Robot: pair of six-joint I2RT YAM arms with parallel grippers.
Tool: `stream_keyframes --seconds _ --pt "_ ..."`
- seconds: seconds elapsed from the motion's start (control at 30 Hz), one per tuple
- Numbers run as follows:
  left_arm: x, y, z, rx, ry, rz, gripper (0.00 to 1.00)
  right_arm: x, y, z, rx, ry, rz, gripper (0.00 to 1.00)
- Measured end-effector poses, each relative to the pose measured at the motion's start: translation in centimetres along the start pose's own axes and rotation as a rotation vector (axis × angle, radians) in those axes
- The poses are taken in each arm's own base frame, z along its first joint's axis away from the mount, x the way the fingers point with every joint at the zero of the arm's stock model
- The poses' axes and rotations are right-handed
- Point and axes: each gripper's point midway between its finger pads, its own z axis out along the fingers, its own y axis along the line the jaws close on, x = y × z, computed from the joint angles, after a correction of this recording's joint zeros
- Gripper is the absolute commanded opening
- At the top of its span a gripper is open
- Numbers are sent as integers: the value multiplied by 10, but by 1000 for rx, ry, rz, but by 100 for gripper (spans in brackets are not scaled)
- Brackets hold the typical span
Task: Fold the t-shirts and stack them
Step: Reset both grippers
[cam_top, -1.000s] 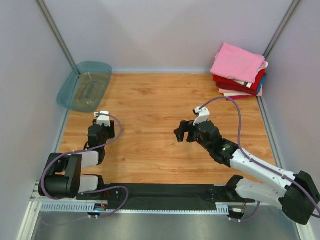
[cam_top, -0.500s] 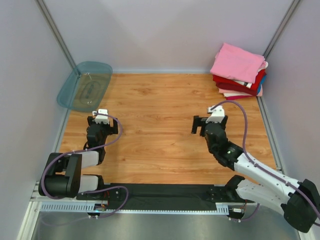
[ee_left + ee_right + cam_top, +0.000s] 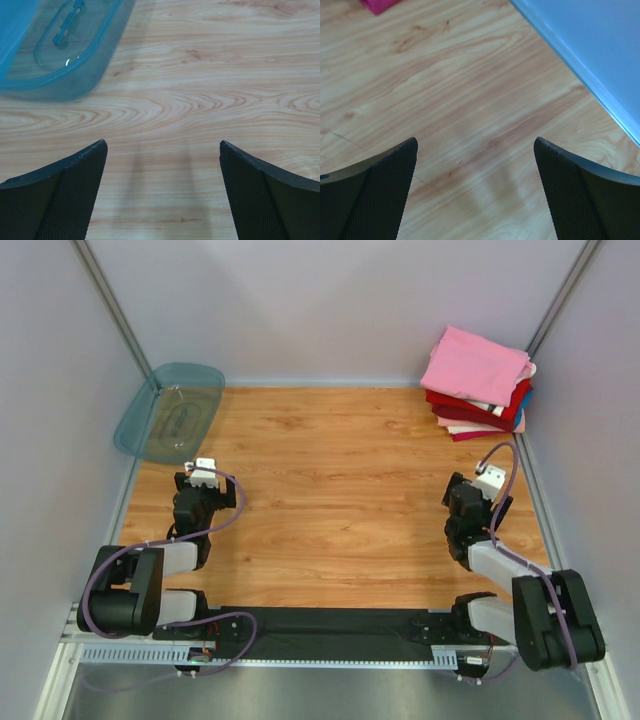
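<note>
T-shirts sit stacked in the far right corner. Leftmost, a teal tray sits at the bench's far left corner. The left hand is spread near it. The right hand, also spread, hangs near the folded stack, pink on top, long axis running far-left to near-right.
</note>
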Motion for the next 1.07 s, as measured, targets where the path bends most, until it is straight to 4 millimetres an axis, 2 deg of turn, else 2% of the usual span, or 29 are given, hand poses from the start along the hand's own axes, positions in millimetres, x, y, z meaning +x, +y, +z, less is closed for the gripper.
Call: stream_keyframes --seconds 0.07,0.1,0.2,0.27,0.3,0.43,0.63,1.07 --pt "0 0 0 0 0 0 100 12 3 5 -28 20 -33 100" --pt "0 0 0 0 0 0 100 11 8 8 -59 7 -34 100" --pt "0 0 0 0 0 0 100 8 30 15 -197 -50 -24 100" --pt "0 0 0 0 0 0 100 19 42 17 -275 -29 -61 97" --pt "0 0 0 0 0 0 100 21 47 15 -311 -21 -75 100" --pt "0 0 0 0 0 0 100 5 63 12 -403 -83 -61 100" --pt "0 0 0 0 0 0 100 4 70 9 -450 -90 -68 100" --pt "0 0 0 0 0 0 100 4 73 8 -470 -89 -71 100"
